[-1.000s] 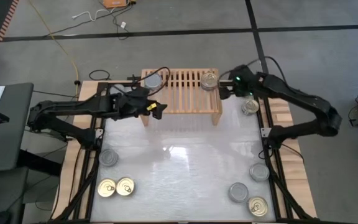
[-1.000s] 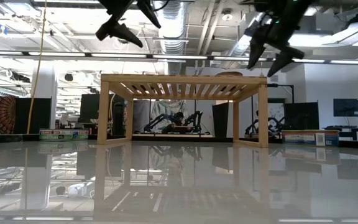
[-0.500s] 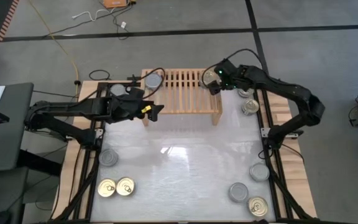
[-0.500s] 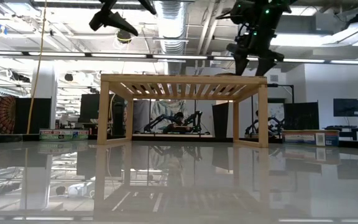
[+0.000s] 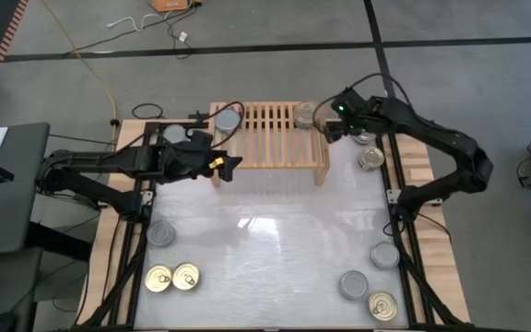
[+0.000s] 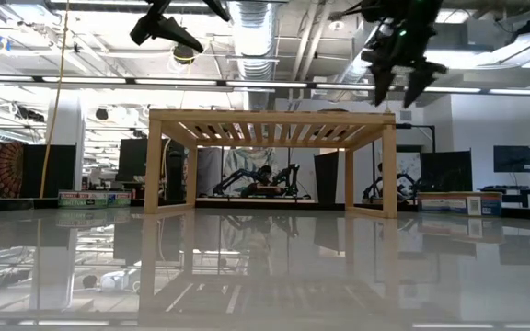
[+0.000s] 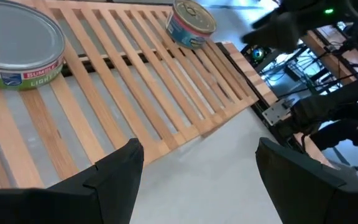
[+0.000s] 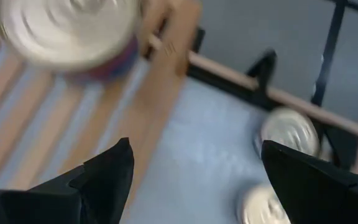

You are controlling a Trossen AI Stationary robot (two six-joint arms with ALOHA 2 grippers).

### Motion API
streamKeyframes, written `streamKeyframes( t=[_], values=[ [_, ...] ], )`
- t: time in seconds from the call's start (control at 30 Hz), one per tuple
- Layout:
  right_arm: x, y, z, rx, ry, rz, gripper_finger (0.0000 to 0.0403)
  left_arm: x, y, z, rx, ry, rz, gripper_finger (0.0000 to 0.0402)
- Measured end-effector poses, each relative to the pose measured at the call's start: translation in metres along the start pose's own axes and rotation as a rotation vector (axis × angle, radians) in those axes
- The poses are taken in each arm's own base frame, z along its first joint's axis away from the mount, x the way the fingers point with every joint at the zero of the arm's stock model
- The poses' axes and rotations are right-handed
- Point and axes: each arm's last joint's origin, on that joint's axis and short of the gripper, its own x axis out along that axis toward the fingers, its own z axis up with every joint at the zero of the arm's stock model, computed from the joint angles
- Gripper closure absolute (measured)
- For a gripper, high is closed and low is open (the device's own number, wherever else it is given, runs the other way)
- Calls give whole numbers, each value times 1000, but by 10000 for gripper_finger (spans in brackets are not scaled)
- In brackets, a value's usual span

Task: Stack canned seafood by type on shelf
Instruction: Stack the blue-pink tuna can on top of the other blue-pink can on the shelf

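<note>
The light-wood shelf stands at the table's far middle on its side legs. A silver-topped can rests on its slats at the far left corner. A gold-topped can sits at the far right corner, blurred in the right wrist view. My left gripper hovers open over the shelf's near left corner. My right gripper hangs open just right of the gold-topped can, above the shelf's right end, holding nothing.
Loose cans lie on the table: two by the right edge near the shelf, three at the near right, three at the near left. The table's middle is bare.
My right gripper swung toward the table's left and dipped over the gold-topped can on the shelf's right end, then drew back toward the right edge and rose, still open. My left gripper shifted slightly toward the left edge.
</note>
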Motion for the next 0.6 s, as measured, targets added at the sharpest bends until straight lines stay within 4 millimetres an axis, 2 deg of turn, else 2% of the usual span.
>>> streamKeyframes(
  t=[0.13,0.27,0.6],
  values=[
    [-19,-7,-17,66,54,-17,30,-1,11,-9,-20,74,111,104],
    [-35,0,-36,86,71,-37,30,0,24,-20,-32,111,216,104],
    [-67,27,-86,94,128,-29,30,-15,49,-46,12,139,117,104]
  ],
)
